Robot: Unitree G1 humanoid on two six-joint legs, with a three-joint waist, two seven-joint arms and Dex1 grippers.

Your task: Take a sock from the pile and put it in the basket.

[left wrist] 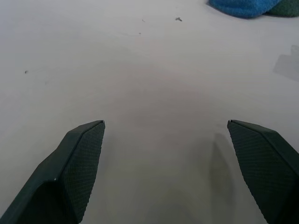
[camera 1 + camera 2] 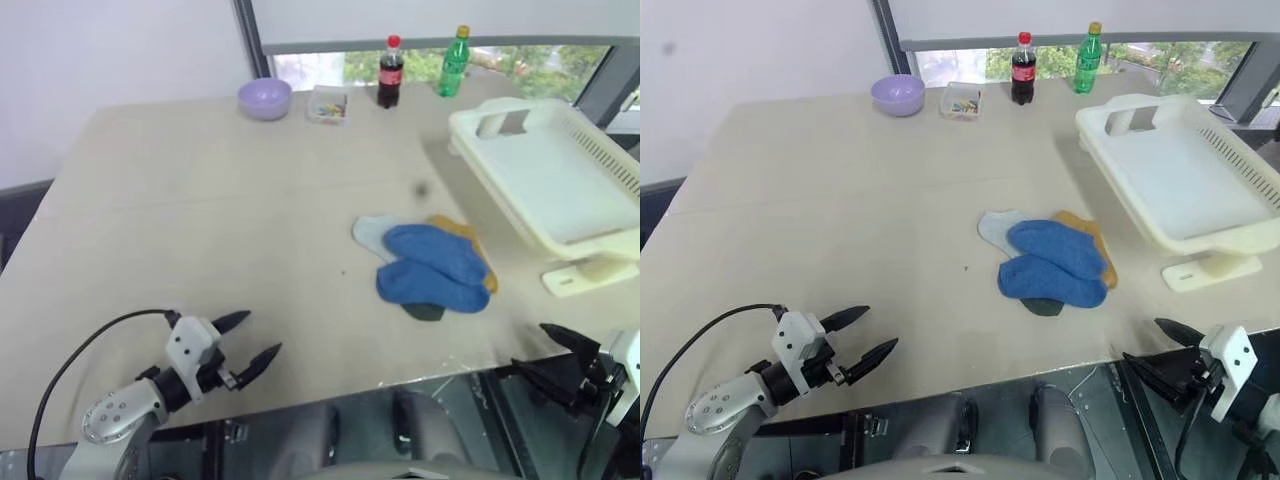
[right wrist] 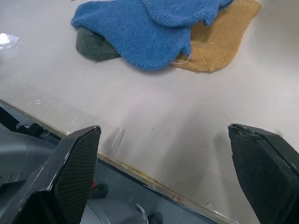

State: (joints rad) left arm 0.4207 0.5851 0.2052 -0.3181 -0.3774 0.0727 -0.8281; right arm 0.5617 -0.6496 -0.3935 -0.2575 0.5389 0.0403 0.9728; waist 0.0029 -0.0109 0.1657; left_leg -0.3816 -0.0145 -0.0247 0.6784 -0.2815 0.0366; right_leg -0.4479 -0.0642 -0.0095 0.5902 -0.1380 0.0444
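Observation:
The pile (image 2: 432, 268) lies on the beige table right of centre: two royal blue socks (image 3: 140, 32) on top, a mustard yellow one (image 3: 219, 39), a dark green one (image 3: 93, 45) and a pale grey-blue one (image 2: 370, 235) peeking out. The cream-white slotted basket (image 2: 497, 104) sits at the right, tilted, with nothing in it. My left gripper (image 2: 262, 333) hovers open over the near left edge of the table, well short of the pile. At the near right edge my right gripper (image 2: 528, 346) is open, pointing toward the socks, with nothing between its fingers.
Along the far edge stand a lilac bowl (image 2: 265, 98), a small clear box (image 2: 328, 104), a cola bottle (image 2: 390, 72) and a green bottle (image 2: 454, 62). A cream piece (image 2: 578, 279) lies under the basket's near corner. The table's front edge (image 3: 140, 179) runs just ahead of the right gripper.

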